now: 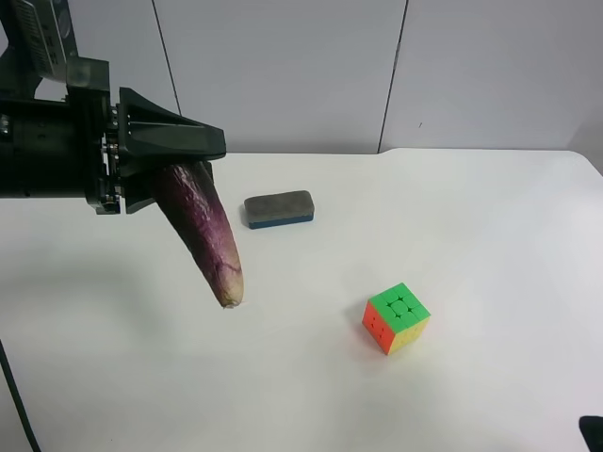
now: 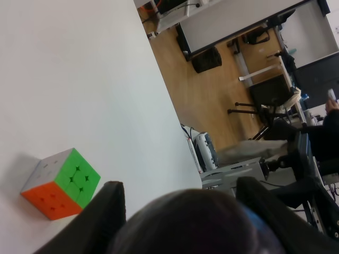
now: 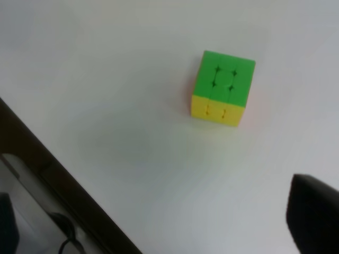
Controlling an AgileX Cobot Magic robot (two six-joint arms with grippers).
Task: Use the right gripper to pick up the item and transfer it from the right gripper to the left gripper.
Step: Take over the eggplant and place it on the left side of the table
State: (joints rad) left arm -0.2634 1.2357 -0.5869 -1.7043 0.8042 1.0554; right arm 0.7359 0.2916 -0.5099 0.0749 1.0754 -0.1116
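Note:
The dark purple eggplant (image 1: pixel 203 226) hangs tilted in the air, pale tip down, above the white table (image 1: pixel 490 217). The arm at the exterior high view's left holds its thick end in the left gripper (image 1: pixel 200 158), which is shut on it. The left wrist view shows the eggplant (image 2: pixel 196 225) between that gripper's two black fingers (image 2: pixel 103 211). Of the right gripper, the right wrist view shows only a dark finger (image 3: pixel 315 214) at each side, with nothing held. A black bit (image 1: pixel 594 431) sits at the exterior high view's lower right corner.
A multicoloured puzzle cube (image 1: pixel 396 317) stands on the table right of the eggplant's tip; it also shows in the right wrist view (image 3: pixel 222 87) and the left wrist view (image 2: pixel 61 182). A grey eraser block (image 1: pixel 279 208) lies behind the eggplant. The table edge (image 3: pixel 69 185) shows in the right wrist view.

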